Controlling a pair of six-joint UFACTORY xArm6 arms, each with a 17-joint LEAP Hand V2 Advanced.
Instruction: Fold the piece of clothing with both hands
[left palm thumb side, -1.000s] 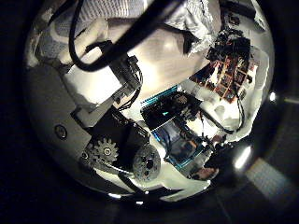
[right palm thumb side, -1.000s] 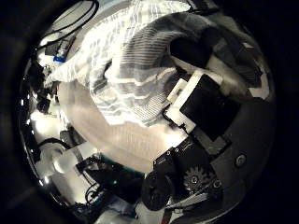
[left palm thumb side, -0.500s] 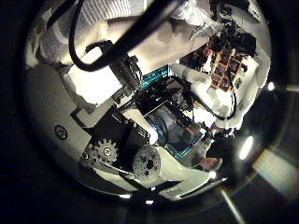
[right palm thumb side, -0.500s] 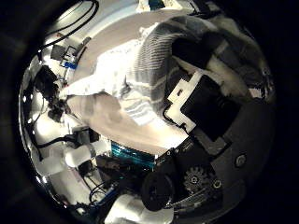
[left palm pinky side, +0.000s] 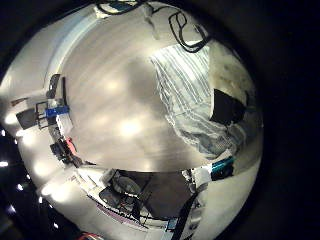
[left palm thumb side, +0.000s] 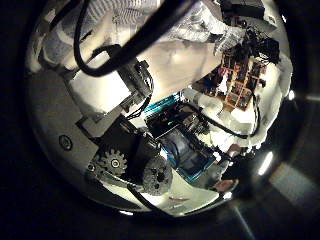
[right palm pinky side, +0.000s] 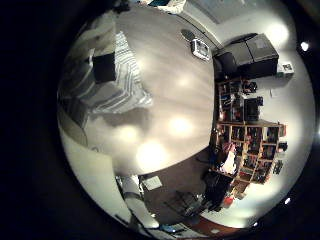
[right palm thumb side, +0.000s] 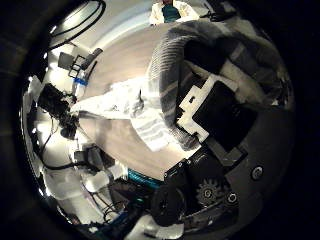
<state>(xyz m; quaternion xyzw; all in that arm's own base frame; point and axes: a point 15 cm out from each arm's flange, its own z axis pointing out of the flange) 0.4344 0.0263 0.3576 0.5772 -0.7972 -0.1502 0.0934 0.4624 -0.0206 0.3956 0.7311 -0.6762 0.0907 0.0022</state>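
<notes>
The piece of clothing is a striped cloth. In the left little finger side palm view it (left palm pinky side: 188, 88) lies partly on the table (left palm pinky side: 110, 110), and a finger (left palm pinky side: 228, 106) of my left hand is curled on its edge. In the left thumb side palm view the left hand (left palm thumb side: 120, 135) fills the middle, with cloth (left palm thumb side: 200, 18) beyond it. In the right thumb side palm view the cloth (right palm thumb side: 170, 60) is draped over the curled fingers of my right hand (right palm thumb side: 215, 105) and hangs toward the table. In the right little finger side palm view a fingertip (right palm pinky side: 103, 68) presses the cloth (right palm pinky side: 112, 85).
Coiled cables (left palm pinky side: 188, 25) lie at the table's edge beyond the cloth. Small devices (left palm pinky side: 55, 108) stand along another edge. A flat box (right palm pinky side: 200, 48) lies on the table near a dark case (right palm pinky side: 250, 50). Shelves (right palm pinky side: 245, 130) stand in the room beside the table.
In the right thumb side view the cloth has risen off the table and gathered into a narrower hanging strip, with more table showing. The left thumb side view has shifted with its hand.
</notes>
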